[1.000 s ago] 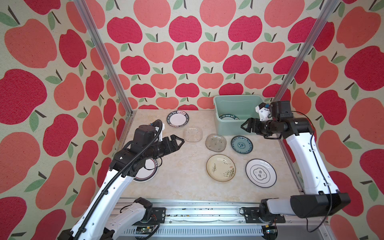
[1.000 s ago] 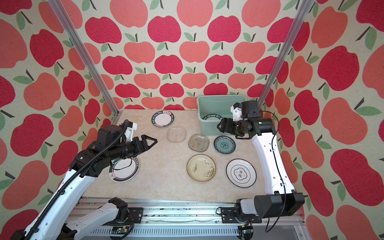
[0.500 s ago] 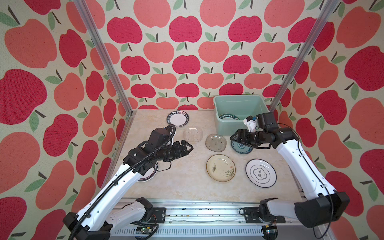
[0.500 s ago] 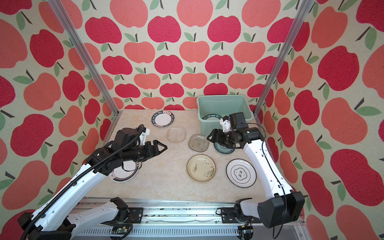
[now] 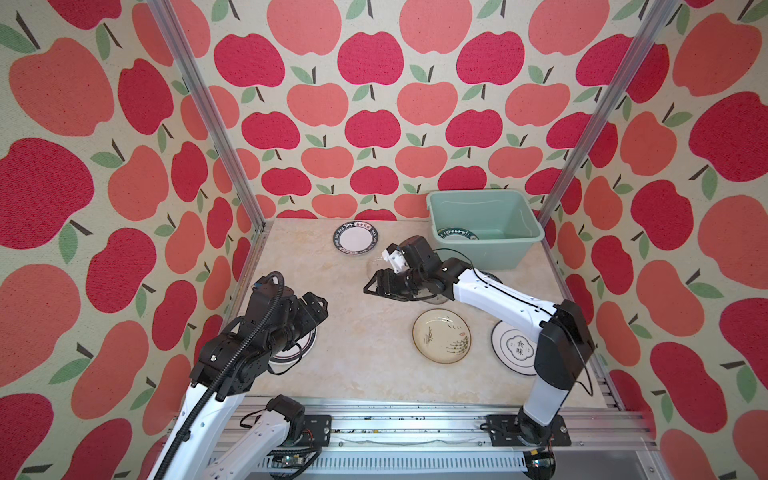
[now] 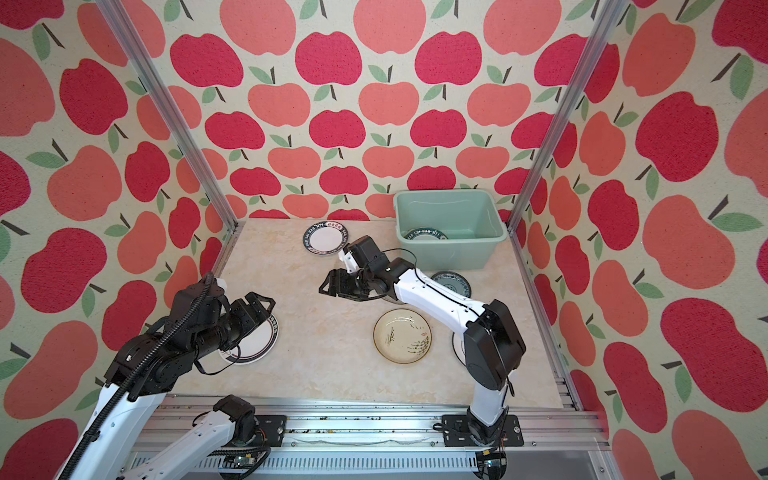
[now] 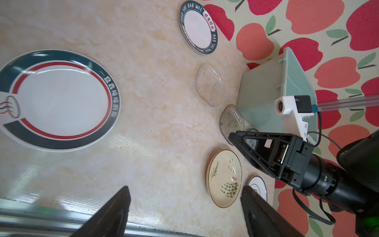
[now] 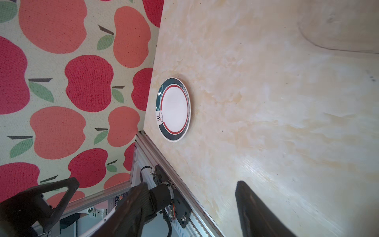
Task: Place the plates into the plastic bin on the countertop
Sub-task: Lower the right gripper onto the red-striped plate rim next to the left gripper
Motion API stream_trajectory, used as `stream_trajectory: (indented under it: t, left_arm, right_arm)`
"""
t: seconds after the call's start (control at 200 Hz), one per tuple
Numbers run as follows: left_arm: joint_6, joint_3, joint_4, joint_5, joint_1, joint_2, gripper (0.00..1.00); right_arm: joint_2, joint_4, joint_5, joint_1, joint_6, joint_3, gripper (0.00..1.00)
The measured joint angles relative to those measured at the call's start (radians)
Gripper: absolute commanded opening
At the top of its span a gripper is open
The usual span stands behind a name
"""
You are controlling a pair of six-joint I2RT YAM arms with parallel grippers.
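Likely stiff, slick & breakable, the white plate lies near-left on the countertop by left gripper, fingers spread, empty, so pinch its rim; right gripper likewise agape, nothing held.

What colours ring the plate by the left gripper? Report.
The plate has a dark teal band, thin red ring, white centre; clearest in left wrist view.

plastic bin: mint, upright, back-right on countertop | in bin: lettered-rim plate, possibly tilted | on countertop, flat: cream plate, red-ringed plate, teal plate
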Motion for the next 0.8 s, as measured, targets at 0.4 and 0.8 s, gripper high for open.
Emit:
stream_trajectory:
  t: [0.4,0.8]
  left_arm:
    - [0.020,0.017,-0.098,0.000,0.085,0.018,0.87]
    - [0.027,0.018,-0.101,0.014,0.098,0.039,0.87]
  right_arm:
    - [0.373,0.207,-0.050,0.155,0.192,0.221,0.66]
    - [0.522,0.261,-0.040,0.229,0.366,0.274,0.62]
